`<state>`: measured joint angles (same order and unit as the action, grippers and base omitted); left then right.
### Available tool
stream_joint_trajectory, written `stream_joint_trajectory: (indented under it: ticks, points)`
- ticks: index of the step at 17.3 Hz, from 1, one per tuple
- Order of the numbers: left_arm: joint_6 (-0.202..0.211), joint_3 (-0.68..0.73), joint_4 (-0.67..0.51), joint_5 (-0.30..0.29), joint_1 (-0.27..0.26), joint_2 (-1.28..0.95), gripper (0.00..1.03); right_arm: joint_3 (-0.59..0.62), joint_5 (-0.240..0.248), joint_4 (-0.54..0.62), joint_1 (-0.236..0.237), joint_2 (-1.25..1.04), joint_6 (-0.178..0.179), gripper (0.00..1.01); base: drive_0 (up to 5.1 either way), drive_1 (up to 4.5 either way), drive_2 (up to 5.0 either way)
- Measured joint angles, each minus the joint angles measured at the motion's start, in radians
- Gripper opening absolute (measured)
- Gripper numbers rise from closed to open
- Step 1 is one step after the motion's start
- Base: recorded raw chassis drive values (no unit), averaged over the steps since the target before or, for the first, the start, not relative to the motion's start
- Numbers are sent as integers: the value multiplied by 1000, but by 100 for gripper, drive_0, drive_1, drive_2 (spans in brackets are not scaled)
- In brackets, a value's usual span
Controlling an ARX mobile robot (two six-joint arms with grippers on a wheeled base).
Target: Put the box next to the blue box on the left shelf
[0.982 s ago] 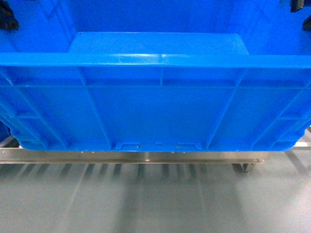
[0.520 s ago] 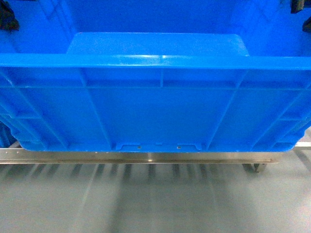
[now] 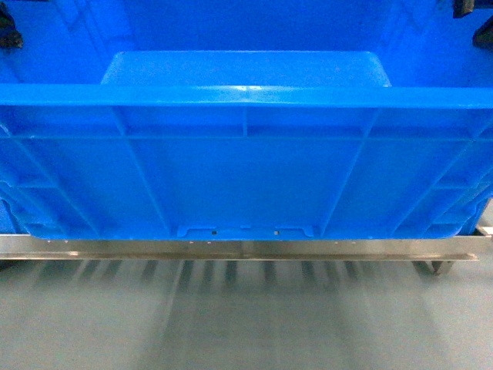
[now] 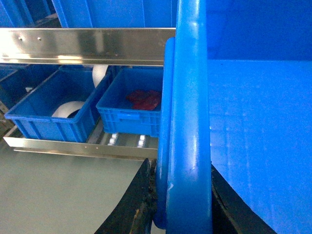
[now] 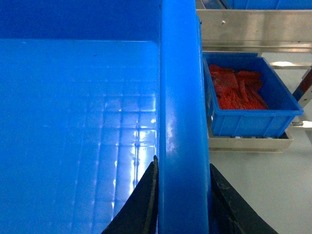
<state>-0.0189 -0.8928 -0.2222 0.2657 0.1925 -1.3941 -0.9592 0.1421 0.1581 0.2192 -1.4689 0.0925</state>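
Observation:
The box [image 3: 246,177], a large bright blue ribbed crate, fills the head view and hangs just above a steel rail [image 3: 231,248]. My left gripper [image 4: 180,166] is shut on its left rim [image 4: 190,97]. My right gripper [image 5: 183,163] is shut on its right rim [image 5: 180,97]. In the left wrist view, the left shelf [image 4: 127,140] shows white rollers, and two smaller blue boxes stand on it: one holding red parts [image 4: 131,114], one holding a white roll [image 4: 51,112]. I cannot tell which of them is the task's blue box.
A steel beam [image 4: 83,46] crosses above the shelf, with more blue crates over it. In the right wrist view a blue bin of red parts [image 5: 248,105] sits on a low rack under another beam [image 5: 253,29]. Grey floor [image 3: 246,324] lies below.
In the head view the steel rail under the crate has slid right. Both grippers keep their hold on the rims.

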Motion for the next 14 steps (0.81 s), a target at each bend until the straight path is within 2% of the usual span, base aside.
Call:
stream_joint_trajectory:
  ticks: [14]
  points:
    - [0, 0, 0, -2, 0, 2, 20, 0, 5, -4, 1, -1, 3, 21, 0, 0, 0]
